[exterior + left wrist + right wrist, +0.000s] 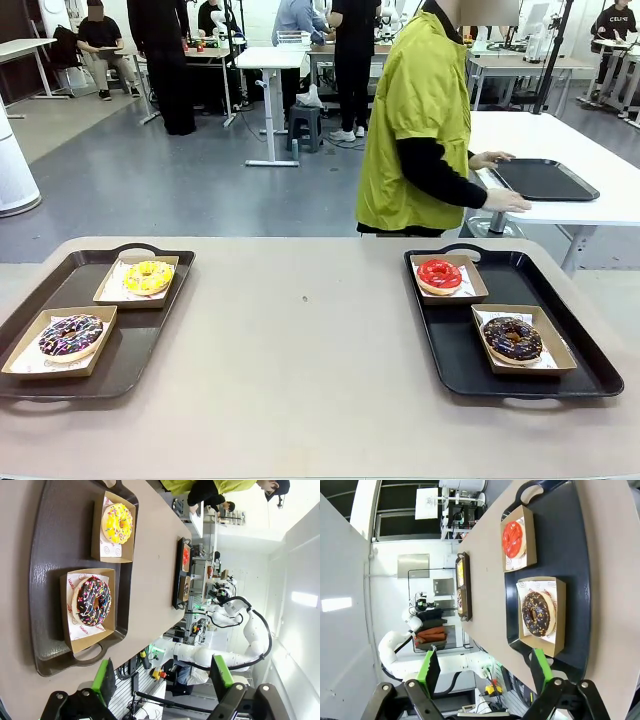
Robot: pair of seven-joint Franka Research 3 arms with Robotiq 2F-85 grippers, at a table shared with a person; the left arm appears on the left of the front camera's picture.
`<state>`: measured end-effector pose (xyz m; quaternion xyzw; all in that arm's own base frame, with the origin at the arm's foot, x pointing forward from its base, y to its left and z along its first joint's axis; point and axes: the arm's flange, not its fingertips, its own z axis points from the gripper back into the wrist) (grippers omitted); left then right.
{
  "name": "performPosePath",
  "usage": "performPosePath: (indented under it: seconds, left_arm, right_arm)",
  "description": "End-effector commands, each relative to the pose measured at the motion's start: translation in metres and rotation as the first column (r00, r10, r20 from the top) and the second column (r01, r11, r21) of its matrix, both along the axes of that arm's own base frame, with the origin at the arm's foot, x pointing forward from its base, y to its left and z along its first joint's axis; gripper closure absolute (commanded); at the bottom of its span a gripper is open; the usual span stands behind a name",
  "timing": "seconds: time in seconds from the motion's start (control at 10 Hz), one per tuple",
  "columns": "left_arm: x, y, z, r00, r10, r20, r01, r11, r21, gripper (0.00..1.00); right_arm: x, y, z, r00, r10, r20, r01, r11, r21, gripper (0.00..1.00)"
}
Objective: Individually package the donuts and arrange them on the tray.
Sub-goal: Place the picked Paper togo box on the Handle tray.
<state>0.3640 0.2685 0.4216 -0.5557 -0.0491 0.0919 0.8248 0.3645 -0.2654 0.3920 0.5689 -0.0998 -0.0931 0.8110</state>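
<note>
Two dark trays sit on the tan table (300,380); the left tray (150,330) holds the yellow donut (148,277) in a small brown box (108,292), and nearer the robot the sprinkle donut (70,337) in its own box; the right tray (460,360) holds the red donut (439,274) at the far end and the dark donut (512,339) in front of it (each in a box too). The left gripper (165,680) hangs high with its green fingers wide apart, holding nothing; the right gripper (485,672) is the same, spread and bare. A person (420,120) in a yellow-green top stands at another table, hands by a black tray (545,180).
</note>
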Motion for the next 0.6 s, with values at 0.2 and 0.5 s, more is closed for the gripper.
performPosePath:
  seconds: [0.2,0.5]
  left_arm:
    - [-0.0022,0.0002,0.0010,1.000,0.003,0.005,-0.003,1.000,-0.004,0.01]
    - [-0.0022,0.0002,0.0010,1.000,0.003,0.005,-0.003,1.000,-0.004,0.01]
  right_arm:
    - [-0.0033,0.0020,-0.0003,1.000,0.005,-0.021,-0.005,1.000,-0.001,0.05]
    - [-0.0033,0.0020,-0.0003,1.000,0.005,-0.021,-0.005,1.000,-0.001,0.05]
